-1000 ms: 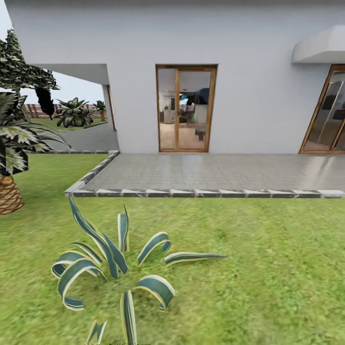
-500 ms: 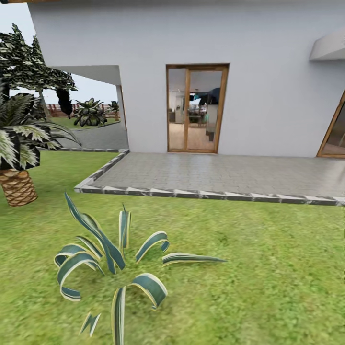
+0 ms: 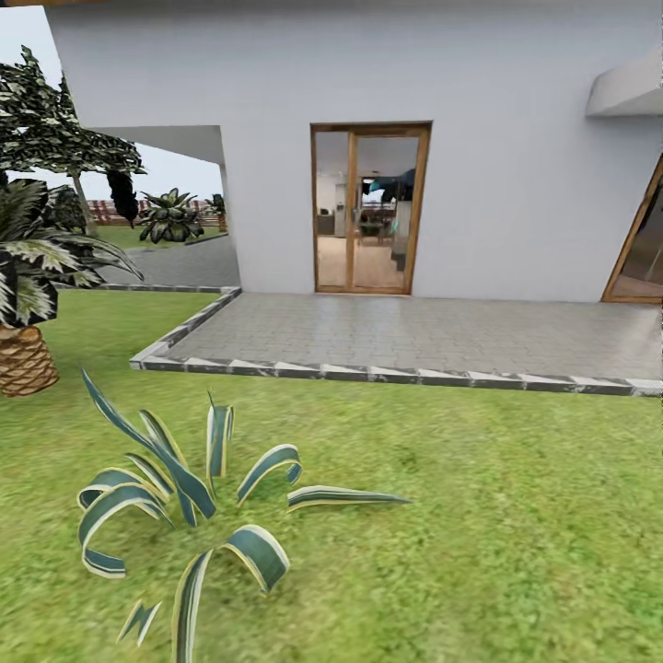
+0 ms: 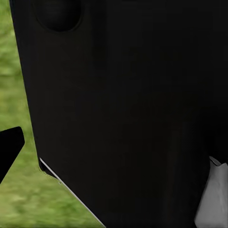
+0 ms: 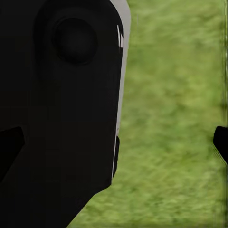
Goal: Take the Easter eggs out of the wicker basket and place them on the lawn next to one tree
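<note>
We face the lawn (image 3: 479,516): one striped agave (image 3: 184,502), one palm (image 3: 23,276), two glazed doors (image 3: 366,210). Tool states: both open.

open lawn (image 3: 516,516) right, spiky plant (image 3: 184,497) blocking left

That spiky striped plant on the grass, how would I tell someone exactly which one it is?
Start at the white house and its wood-framed glass doors, then cross the grey paved patio onto the green lawn. Nearest the camera sits the low agave plant: curling blue-green leaves edged in cream and no trunk, unlike the scaly-trunked palm behind it.
</note>
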Controlling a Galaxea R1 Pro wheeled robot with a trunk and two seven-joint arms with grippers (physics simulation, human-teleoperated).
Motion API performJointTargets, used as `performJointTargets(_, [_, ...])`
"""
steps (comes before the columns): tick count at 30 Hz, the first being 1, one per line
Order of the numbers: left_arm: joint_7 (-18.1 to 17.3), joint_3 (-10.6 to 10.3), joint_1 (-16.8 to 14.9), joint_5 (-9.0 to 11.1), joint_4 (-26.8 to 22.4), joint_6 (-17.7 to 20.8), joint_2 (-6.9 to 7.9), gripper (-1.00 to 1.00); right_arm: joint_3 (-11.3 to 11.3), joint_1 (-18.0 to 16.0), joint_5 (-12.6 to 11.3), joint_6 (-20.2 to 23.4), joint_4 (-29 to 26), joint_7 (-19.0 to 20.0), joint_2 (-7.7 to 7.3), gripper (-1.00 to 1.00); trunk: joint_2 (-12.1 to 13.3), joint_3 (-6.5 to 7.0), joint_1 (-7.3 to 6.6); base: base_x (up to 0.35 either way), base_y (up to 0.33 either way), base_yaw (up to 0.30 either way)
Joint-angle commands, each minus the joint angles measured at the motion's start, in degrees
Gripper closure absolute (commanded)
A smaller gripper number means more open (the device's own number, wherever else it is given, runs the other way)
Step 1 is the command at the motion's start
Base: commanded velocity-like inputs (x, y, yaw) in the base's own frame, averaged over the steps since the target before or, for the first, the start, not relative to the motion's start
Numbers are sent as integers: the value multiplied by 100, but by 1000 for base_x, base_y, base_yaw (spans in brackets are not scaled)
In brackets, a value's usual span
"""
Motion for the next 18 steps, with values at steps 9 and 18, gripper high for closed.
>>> performJointTargets(9, [1,-1,6,-4,-11,-6,0,-100,3,-8,44,-1,13,-3,2,-100,-2,-4,0,0,-339,0])
performJointTargets(18, [1,-1,7,-4,-11,-6,0,-100,5,-8,44,3,13,-8,2,-100,-2,-4,0,0,-339,21])
